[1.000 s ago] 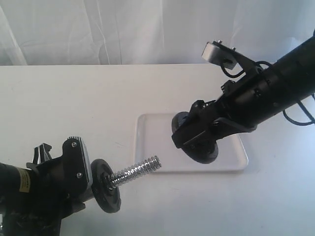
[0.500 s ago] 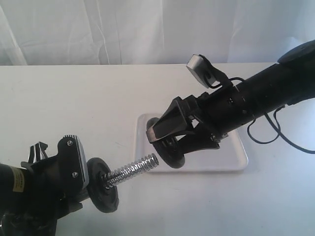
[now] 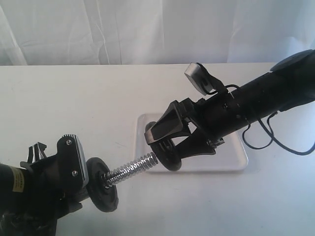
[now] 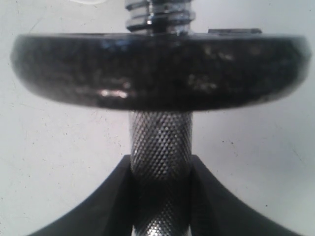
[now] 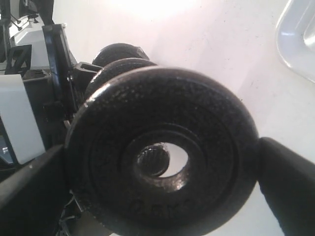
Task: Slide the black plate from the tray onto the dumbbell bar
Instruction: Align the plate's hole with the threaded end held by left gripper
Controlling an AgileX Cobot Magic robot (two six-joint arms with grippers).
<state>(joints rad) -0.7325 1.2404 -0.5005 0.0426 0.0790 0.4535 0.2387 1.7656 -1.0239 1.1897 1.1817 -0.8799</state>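
Two black discs show. Nearest me, over the table's (image 3: pixel 74 98) near left corner, my left gripper (image 3: pixel 83 184) is clenched on the bar's (image 3: pixel 133 169) knurled middle. One disc (image 3: pixel 103 192) is already seated on the bar just past the fingers (image 4: pixel 113 206). A yellow label (image 3: pixel 20 181) on that arm is too small to read.

The bar slants up toward the tray (image 3: pixel 236 158), and its threaded tip meets the plate (image 3: pixel 168 156). My right gripper (image 3: pixel 170 147) grasps the plate by the rim, on edge, in the air over the tray's near left corner. Through the plate's hole I see the tip sitting off-centre; whether it is inside I cannot tell. Raised lettering on the plate's face is blurred beyond reading. A white curtain (image 3: pixel 147 29) hangs behind.
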